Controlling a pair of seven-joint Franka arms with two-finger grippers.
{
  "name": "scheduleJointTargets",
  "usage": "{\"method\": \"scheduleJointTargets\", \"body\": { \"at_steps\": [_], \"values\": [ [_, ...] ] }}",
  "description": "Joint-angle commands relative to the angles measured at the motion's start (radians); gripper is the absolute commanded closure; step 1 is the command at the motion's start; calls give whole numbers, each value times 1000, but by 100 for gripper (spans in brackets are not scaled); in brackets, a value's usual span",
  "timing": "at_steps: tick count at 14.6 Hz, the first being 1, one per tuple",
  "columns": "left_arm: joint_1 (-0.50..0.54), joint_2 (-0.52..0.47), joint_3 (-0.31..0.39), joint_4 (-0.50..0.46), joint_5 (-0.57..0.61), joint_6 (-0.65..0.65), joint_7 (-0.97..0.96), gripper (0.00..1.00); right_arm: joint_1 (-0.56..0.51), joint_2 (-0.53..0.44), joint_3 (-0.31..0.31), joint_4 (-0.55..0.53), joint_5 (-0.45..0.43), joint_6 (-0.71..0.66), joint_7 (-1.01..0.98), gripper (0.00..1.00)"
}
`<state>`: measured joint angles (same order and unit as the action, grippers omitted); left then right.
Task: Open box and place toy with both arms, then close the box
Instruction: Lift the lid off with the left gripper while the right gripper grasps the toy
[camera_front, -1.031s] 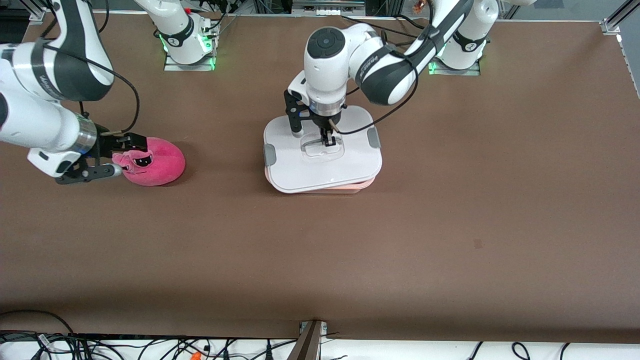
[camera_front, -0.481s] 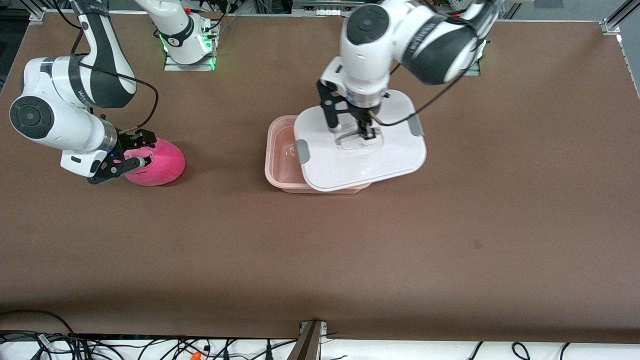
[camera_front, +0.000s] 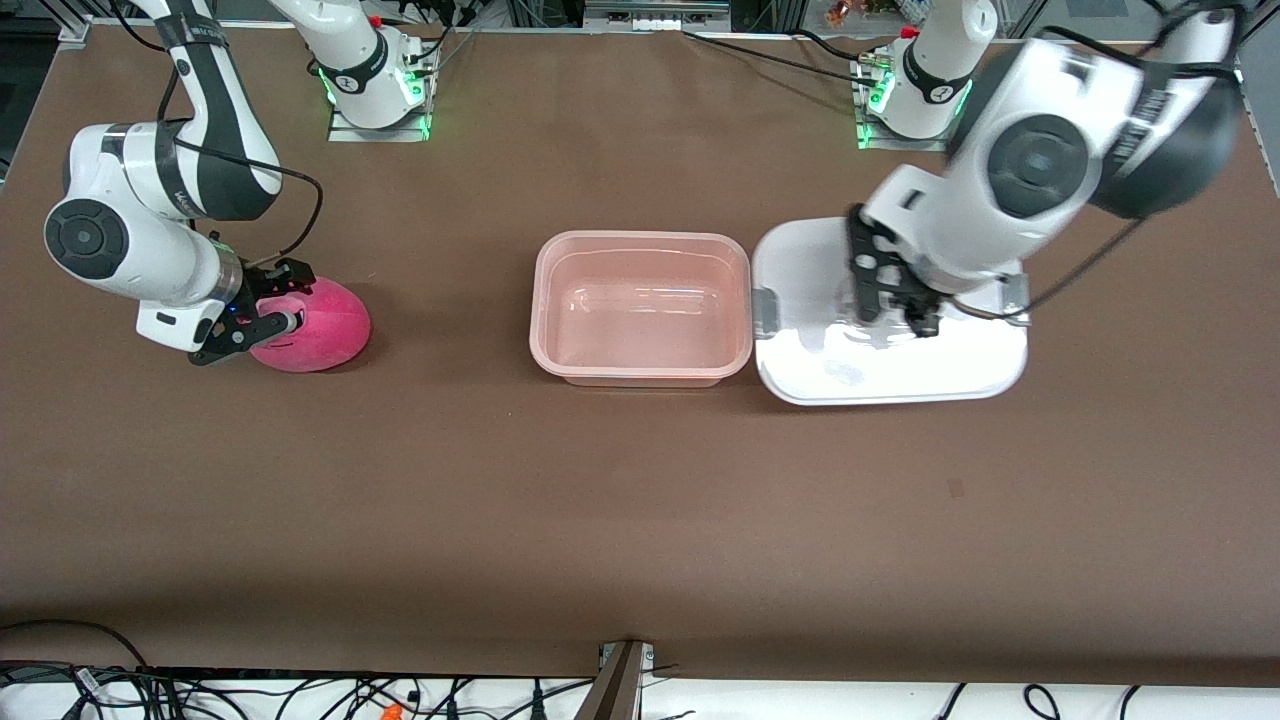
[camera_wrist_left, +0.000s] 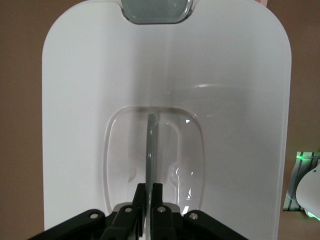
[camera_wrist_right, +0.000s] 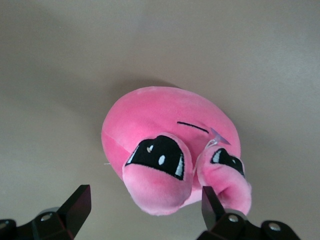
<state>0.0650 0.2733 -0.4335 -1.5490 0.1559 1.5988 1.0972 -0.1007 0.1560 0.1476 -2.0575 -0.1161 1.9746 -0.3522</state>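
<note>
Table (camera_front: 640, 520) holds the open pink tub (camera_front: 641, 372), nothing inside; white lid (camera_front: 900, 375) hangs beside it, its clear handle (camera_wrist_left: 150, 150) pinched tight by the left gripper (camera_front: 893, 308); right gripper (camera_front: 268, 310), jaws wide, is above the pink plush toy (camera_front: 325, 325).

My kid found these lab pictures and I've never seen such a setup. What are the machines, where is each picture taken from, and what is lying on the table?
Two white robot arms stand at a brown table. The wide picture looks down from across it; the close-ups come from cameras on each wrist. The left gripper, jaws shut on the clear handle, holds the white lid beside the open pink tub, toward the left arm's end. The right gripper, jaws open, is above the pink plush toy at the right arm's end.
</note>
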Motion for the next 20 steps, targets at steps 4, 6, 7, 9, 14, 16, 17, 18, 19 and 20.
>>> {"method": "scheduleJointTargets", "body": {
  "at_steps": [4,6,7,9,14,16,17,18,19,20],
  "values": [
    [232,3,-8,125,69,-33,261,100,1,-26,-3,-41,-13,15,-10,21],
    [301,6,-10,142,63,-24,294,100,1,-24,-3,-44,-13,10,-7,52],
    [309,9,-8,144,68,-20,299,100,3,-24,-3,-44,-13,7,-4,70],
    [329,15,-10,144,65,-13,302,100,3,-26,-3,-40,-13,7,1,100],
    [320,24,-17,158,63,-11,291,100,4,-52,15,74,-2,-125,121,100],
    [320,23,-17,158,65,-11,291,100,4,-56,88,198,21,-276,253,100],
    [320,24,-17,158,63,-13,291,100,4,-61,124,264,56,-342,325,100],
    [320,24,-17,158,63,-13,291,100,4,-61,160,322,100,-388,408,100],
    [320,24,-19,159,62,-13,291,100,4,-59,187,367,158,-420,505,100],
    [320,24,-17,159,62,-13,291,100,4,-58,205,393,235,-433,607,100]
  ]
}}
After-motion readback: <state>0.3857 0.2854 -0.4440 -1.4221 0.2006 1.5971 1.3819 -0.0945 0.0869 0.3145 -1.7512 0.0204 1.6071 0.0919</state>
